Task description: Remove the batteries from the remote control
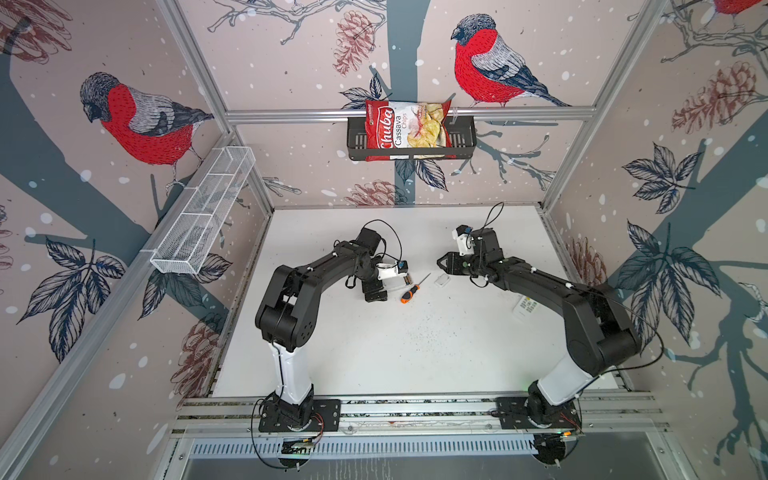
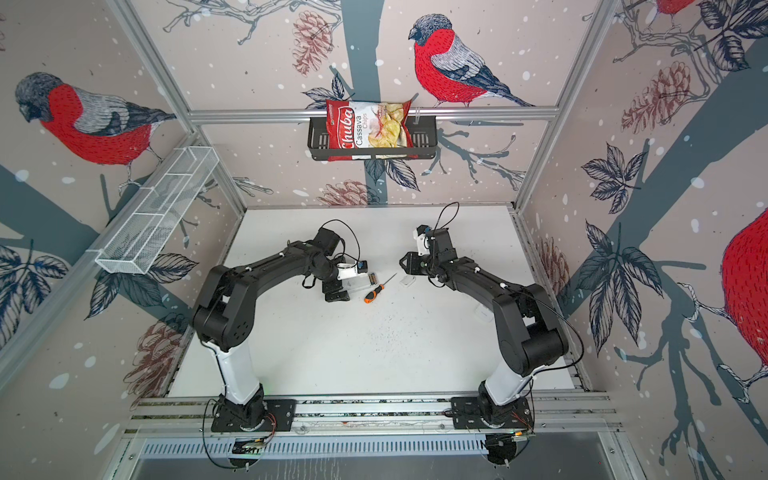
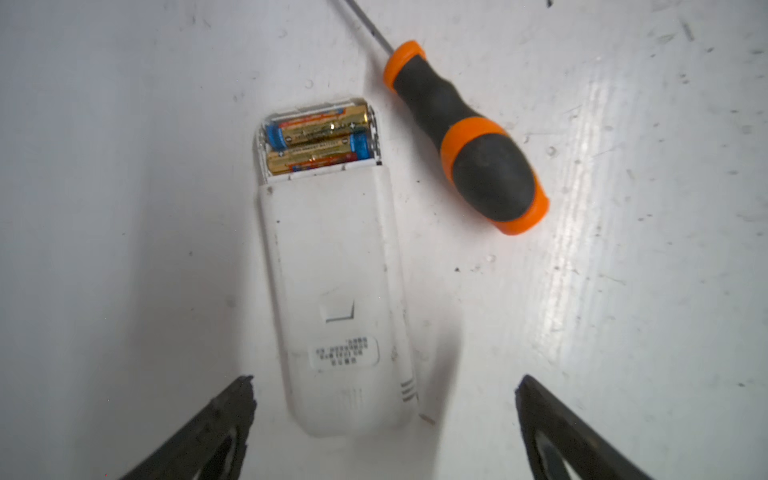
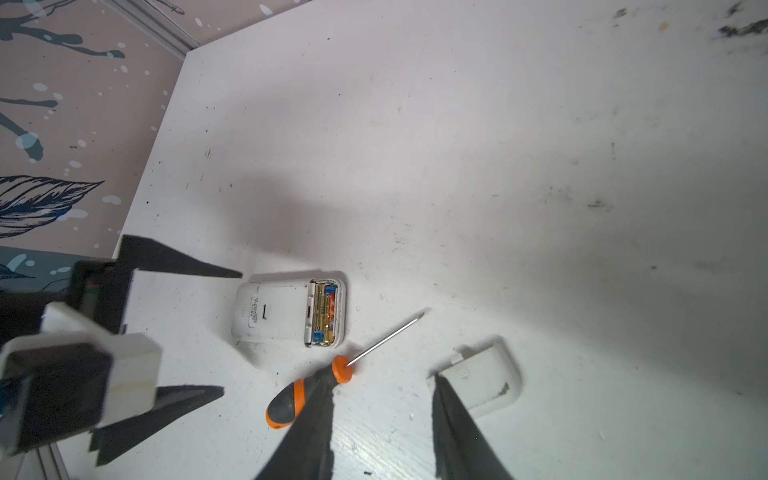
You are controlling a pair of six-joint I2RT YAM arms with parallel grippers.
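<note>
By my reckoning you were maybe a third of the way through here. The remote lay face down around the middle of the table, a bit nearer the far edge than the near one. Its battery cover was already off and sat by itself a little right of the middle, clear of the remote, so that part was done.

The batteries were another story. Both still sat side by side in the open bay at one end of the remote (gold-and-blue ones, packed in snug). None were out on the table that I could see.

The screwdriver lay just beside the battery end, and nobody was holding it.

Your left gripper hung over the remote's other end, jaws spread wider than the body and gripping nothing. Your right gripper hovered between the screwdriver and the cover with its jaws parted and nothing between them. One finger hid the cover's edge in the wrist view, so I couldn't tell whether it touched.

The whole actual unloading was left: get each battery up out of the bay and down onto the table. My guess is the remote needed pinning while you pried, or it would've just slid around.
</note>
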